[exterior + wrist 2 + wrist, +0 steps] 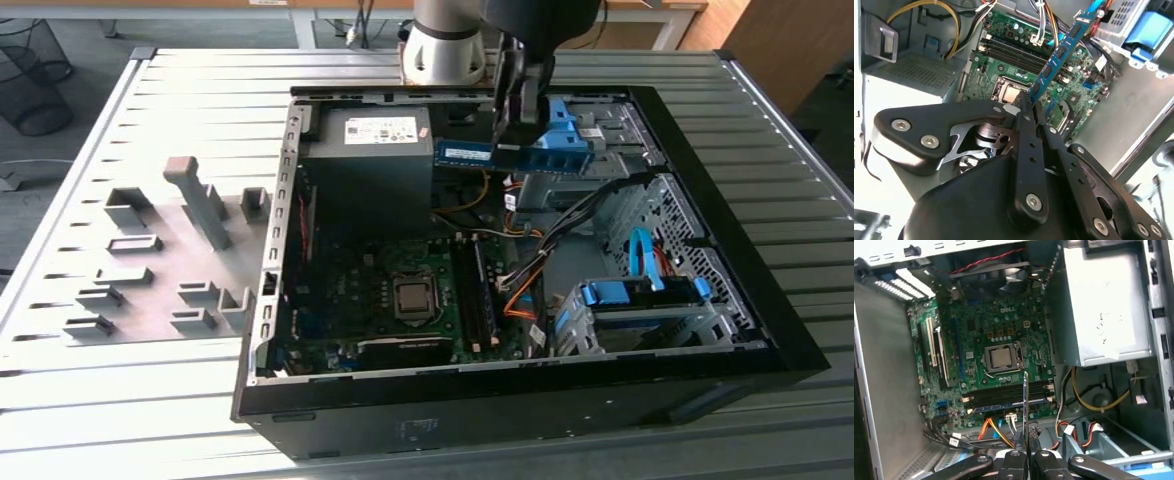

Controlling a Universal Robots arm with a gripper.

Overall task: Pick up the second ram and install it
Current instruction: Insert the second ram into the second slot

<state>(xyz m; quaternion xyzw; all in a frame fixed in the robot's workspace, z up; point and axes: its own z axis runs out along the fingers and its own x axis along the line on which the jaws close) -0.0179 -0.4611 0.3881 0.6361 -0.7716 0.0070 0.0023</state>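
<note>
The second ram (470, 153) is a slim blue-green board with a pale label. It hangs level above the open computer case (747, 290), near the case's far end. My gripper (513, 148) is shut on it near its middle. In the second wrist view the ram (1064, 50) sticks out from between the black fingers (1026, 125) over the motherboard. In the first wrist view the ram (1026, 405) shows edge-on above the long dark memory slots (1004, 392). The slots (475, 290) lie beside the processor socket (415, 297), well below the ram.
A grey power supply (367, 160) fills the case's far corner. Blue drive-bay clips (641, 295) and orange and yellow cables (521, 290) sit toward the exterior view's right. Grey fixture blocks (147, 270) stand on the slatted table at the exterior view's left.
</note>
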